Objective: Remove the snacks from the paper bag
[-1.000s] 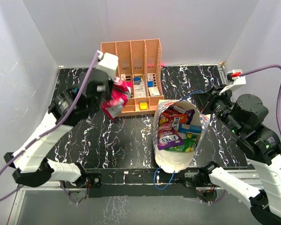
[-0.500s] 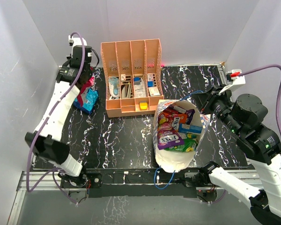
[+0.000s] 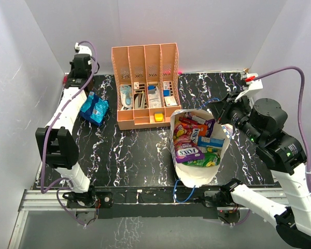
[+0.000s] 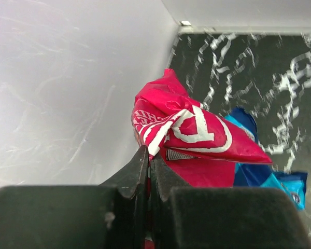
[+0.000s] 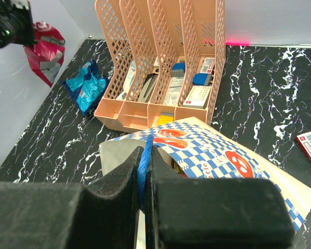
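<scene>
The paper bag (image 3: 196, 179) stands open at the table's front centre, with several snacks inside, among them a purple FOX'S packet (image 3: 188, 153) and a green one (image 3: 206, 162). My right gripper (image 5: 145, 155) is shut on the bag's blue cord handle (image 5: 143, 165) above the patterned bag wall (image 5: 238, 161). My left gripper (image 4: 149, 155) is shut on the edge of a red packet (image 4: 192, 135), held up in the far left corner by the wall. A blue packet (image 3: 95, 108) lies on the table below it.
An orange slotted organizer (image 3: 145, 85) with small items stands at the back centre, right of the blue packet. White walls close in the left, back and right sides. A small red and white box (image 5: 308, 145) lies on the table at the right.
My left arm has swung from the middle of the table to the far left corner with the red packet. The right gripper has shifted slightly left, still on the handle.
</scene>
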Controlling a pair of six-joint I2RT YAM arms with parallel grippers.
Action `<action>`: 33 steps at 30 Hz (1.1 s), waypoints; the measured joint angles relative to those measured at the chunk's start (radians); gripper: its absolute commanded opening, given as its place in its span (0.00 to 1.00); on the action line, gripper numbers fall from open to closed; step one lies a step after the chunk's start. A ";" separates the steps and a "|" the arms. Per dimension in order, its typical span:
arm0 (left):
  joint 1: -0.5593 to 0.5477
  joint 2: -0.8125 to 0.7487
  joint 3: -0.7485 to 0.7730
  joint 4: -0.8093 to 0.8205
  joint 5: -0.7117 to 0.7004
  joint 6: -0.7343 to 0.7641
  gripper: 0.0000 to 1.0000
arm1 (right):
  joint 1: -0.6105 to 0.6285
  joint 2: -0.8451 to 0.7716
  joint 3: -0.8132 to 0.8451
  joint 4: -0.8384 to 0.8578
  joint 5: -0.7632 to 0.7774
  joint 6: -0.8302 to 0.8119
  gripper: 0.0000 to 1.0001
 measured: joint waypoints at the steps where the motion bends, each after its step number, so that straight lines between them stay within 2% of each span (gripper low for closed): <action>1: 0.000 -0.003 -0.031 0.023 0.020 0.016 0.00 | 0.000 0.000 0.000 0.001 0.000 -0.001 0.08; 9: -0.008 -0.080 -0.441 0.197 0.262 0.080 0.00 | 0.000 0.002 0.000 0.006 -0.012 0.000 0.08; 13: -0.026 -0.116 -0.561 0.277 0.346 0.092 0.00 | 0.000 0.002 0.000 0.006 -0.024 0.002 0.08; 20: -0.042 -0.100 -0.577 0.344 0.412 0.107 0.00 | 0.000 -0.008 0.000 0.006 -0.027 0.011 0.08; 28: -0.051 0.052 -0.433 0.285 0.478 0.016 0.00 | 0.000 -0.012 0.000 0.005 -0.027 0.023 0.08; 33: -0.052 0.044 -0.431 0.245 0.485 -0.064 0.35 | 0.000 -0.015 0.000 0.005 -0.027 0.028 0.08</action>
